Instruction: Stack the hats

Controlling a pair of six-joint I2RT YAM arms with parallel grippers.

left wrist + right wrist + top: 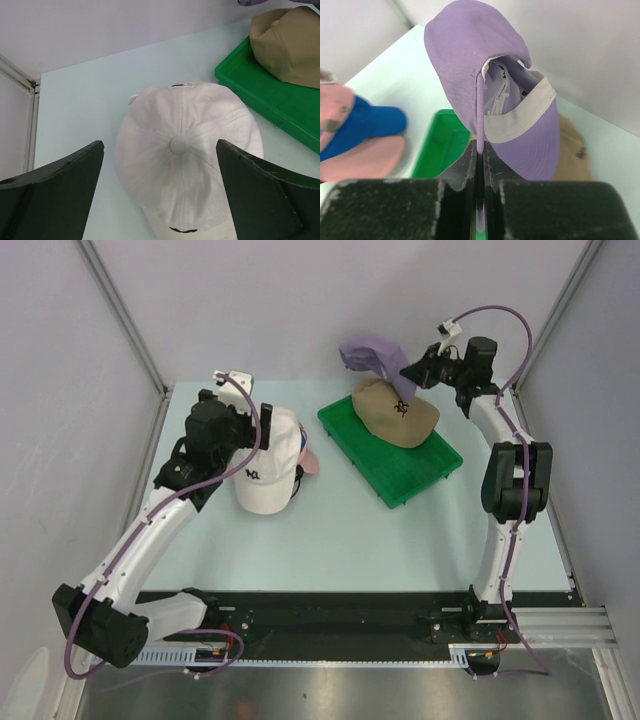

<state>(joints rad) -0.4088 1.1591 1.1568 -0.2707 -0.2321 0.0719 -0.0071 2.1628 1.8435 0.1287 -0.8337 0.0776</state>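
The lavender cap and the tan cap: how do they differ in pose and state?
The lavender cap hangs in the air, pinched by the right gripper; the tan cap lies free on the green tray. The lavender cap shows its inside; the tan cap sits crown up. Both are soft caps.

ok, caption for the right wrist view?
Right gripper shut on the lavender cap, tan cap and green tray below.
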